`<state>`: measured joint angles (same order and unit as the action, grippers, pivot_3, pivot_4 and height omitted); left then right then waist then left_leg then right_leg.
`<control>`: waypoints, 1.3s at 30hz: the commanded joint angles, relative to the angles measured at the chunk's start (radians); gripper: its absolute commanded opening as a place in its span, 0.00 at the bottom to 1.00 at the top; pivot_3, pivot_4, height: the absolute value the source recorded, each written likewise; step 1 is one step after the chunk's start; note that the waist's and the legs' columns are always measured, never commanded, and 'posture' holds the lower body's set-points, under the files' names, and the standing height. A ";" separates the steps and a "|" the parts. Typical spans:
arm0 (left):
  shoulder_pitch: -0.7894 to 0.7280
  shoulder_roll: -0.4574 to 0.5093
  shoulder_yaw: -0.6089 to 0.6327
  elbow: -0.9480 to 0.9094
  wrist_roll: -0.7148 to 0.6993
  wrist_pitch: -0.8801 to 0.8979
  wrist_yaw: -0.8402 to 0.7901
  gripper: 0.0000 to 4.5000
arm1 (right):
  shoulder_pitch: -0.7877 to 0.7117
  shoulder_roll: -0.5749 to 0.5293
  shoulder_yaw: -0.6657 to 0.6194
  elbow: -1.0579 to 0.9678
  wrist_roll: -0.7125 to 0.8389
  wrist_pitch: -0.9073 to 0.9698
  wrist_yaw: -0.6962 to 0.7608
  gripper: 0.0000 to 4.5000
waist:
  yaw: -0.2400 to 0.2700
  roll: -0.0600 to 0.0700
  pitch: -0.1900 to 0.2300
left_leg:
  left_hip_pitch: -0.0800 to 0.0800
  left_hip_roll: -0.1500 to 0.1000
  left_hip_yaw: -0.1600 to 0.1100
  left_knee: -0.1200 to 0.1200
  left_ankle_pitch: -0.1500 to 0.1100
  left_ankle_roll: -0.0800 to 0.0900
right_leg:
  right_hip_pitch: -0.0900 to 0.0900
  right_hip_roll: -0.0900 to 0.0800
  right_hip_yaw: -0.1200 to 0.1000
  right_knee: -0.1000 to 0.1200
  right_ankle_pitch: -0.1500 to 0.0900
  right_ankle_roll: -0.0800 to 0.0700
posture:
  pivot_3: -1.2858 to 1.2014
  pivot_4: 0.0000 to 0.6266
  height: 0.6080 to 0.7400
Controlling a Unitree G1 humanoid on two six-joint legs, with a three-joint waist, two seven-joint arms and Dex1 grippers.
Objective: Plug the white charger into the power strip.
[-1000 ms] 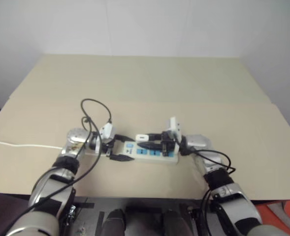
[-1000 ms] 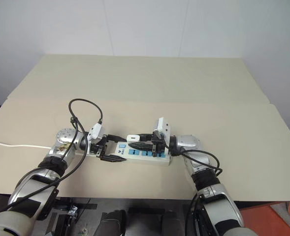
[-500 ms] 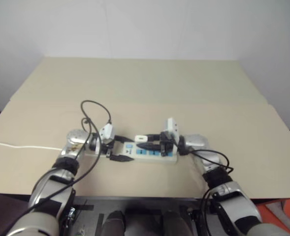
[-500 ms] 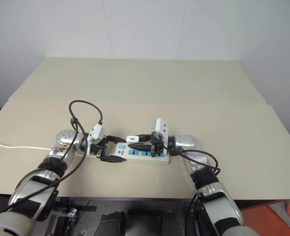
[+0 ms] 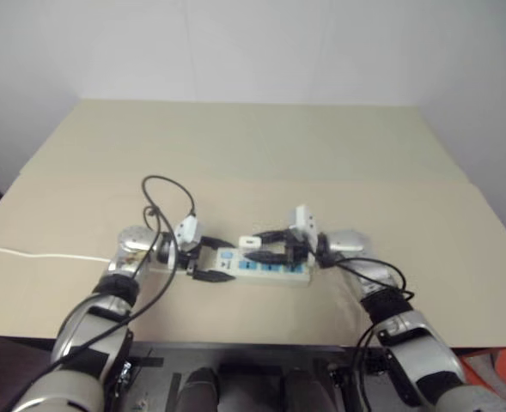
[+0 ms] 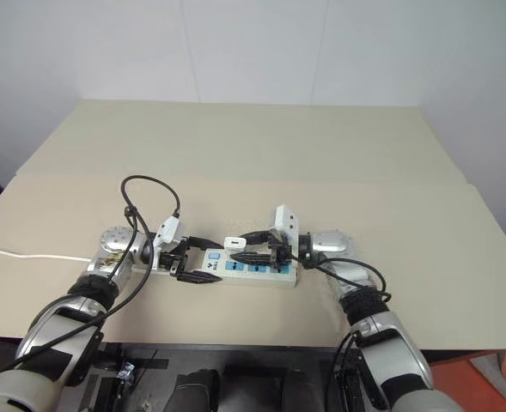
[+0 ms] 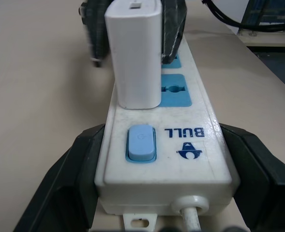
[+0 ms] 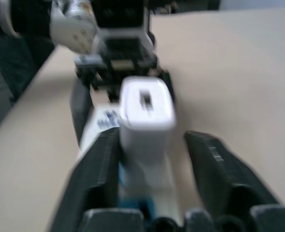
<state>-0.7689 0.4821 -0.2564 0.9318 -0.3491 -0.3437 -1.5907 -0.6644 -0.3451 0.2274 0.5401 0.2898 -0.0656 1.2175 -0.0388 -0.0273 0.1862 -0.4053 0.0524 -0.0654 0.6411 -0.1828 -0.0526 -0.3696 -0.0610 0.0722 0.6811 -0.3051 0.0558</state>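
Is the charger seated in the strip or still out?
In. The white charger stands upright on the power strip, its base flush against a socket face.

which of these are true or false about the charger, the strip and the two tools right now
1. The white charger stands upright on the power strip. True.
2. The left tool clamps the strip's switch end. True.
3. The right tool is shut tight on the charger. False: its fingers stand apart on either side of it, with a gap at one finger.
4. The charger lies flat on the table. False: it stands on the strip.
5. The strip's socket faces are red. False: blue.
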 commanded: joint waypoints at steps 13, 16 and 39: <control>-0.017 0.006 0.030 -0.005 0.009 -0.015 -0.024 0.73 | 0.075 -0.039 -0.021 -0.046 -0.023 0.071 0.075 0.99 | -0.002 -0.002 -0.001 | -0.001 0.000 0.000 -0.001 0.000 0.000 | 0.000 0.000 0.000 -0.001 0.000 0.000 | 0.52 0.24 1.00; -0.016 0.004 0.031 -0.005 0.010 -0.015 -0.024 0.73 | 0.077 -0.040 -0.025 -0.091 -0.021 0.080 0.080 0.99 | -0.003 -0.001 -0.001 | -0.001 0.000 0.000 -0.002 0.000 0.000 | 0.000 0.000 0.000 -0.002 0.000 0.000 | 0.52 0.24 1.00; 0.071 0.038 0.070 -0.245 -0.131 0.151 -0.024 1.00 | 0.083 -0.157 -0.136 -0.223 0.029 0.091 0.100 1.00 | -0.003 0.001 0.001 | -0.017 0.000 0.000 -0.012 0.000 0.000 | -0.018 0.000 0.000 -0.009 0.001 -0.001 | 0.52 0.24 1.00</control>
<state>-0.7065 0.4764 -0.1868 0.7801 -0.4092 -0.2402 -1.6103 -0.5867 -0.4818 0.1298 0.3736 0.2821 0.0148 1.2997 -0.0420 -0.0264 0.1877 -0.4231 0.0524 -0.0654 0.6288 -0.1827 -0.0526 -0.3887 -0.0614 0.0721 0.6719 -0.3043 0.0545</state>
